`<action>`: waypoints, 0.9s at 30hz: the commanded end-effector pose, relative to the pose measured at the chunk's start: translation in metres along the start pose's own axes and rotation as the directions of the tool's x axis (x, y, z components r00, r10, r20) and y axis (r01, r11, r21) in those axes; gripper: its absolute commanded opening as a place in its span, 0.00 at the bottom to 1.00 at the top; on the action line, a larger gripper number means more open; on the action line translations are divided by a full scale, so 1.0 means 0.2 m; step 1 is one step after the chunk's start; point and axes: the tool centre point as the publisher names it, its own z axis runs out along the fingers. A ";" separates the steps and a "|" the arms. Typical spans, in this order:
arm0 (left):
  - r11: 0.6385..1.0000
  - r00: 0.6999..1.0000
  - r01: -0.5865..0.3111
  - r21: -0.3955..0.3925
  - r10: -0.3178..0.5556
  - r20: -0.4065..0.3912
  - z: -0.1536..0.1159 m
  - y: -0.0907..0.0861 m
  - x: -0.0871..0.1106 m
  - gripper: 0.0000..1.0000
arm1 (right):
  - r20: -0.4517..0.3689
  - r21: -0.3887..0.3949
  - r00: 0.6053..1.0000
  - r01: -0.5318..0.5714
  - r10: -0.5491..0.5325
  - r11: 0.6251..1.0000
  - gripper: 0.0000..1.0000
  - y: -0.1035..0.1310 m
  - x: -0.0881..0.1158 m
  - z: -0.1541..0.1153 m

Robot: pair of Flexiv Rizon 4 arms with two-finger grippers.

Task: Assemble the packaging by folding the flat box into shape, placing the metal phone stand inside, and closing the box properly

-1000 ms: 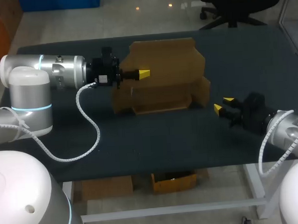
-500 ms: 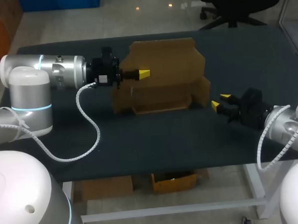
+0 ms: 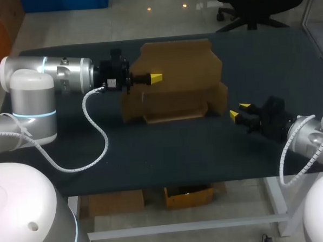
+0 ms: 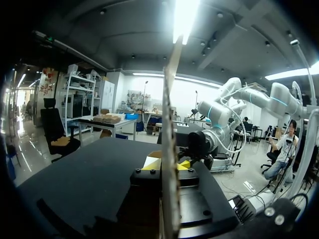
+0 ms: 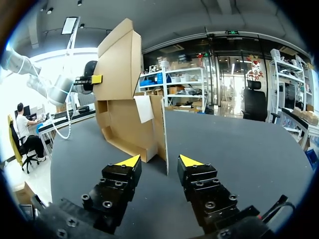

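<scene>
- your left gripper [image 3: 155, 78], reaching in from the left of the head view, pinches the tall back panel [image 3: 177, 63] of the cardboard box [image 3: 171, 107] in the upper middle of the frame. its wrist view shows the panel edge-on with a yellow tip pressed on each side.
- that grip looks meant to hold the panel upright and steady the half-formed box on the dark table [image 3: 168, 153] while the other arm works.
- your right gripper [image 3: 238, 110], right of centre in the head view, hangs with its fingers spread, just beside the box's right side flap [image 3: 221, 96]. its wrist view puts the flap's edge ahead of the gap between the tips, touching neither.
- judged from that line-up, this flap is the likely next thing to fold or seize.
- the box stands part folded, front wall low and top open. the metal phone stand shows in no view.
</scene>
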 end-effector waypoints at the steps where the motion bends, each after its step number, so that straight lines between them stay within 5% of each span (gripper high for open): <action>1: 1.000 1.000 0.002 -0.002 -0.002 -0.003 0.00 0.01 -0.01 0.00 | -0.001 -0.004 1.000 0.000 0.000 1.000 0.45 -0.01 0.00 0.01; 27: 1.000 1.000 0.009 0.011 -0.009 -0.002 -0.03 0.03 0.00 0.00 | -0.005 0.001 1.000 0.005 -0.005 1.000 0.46 0.00 0.01 0.04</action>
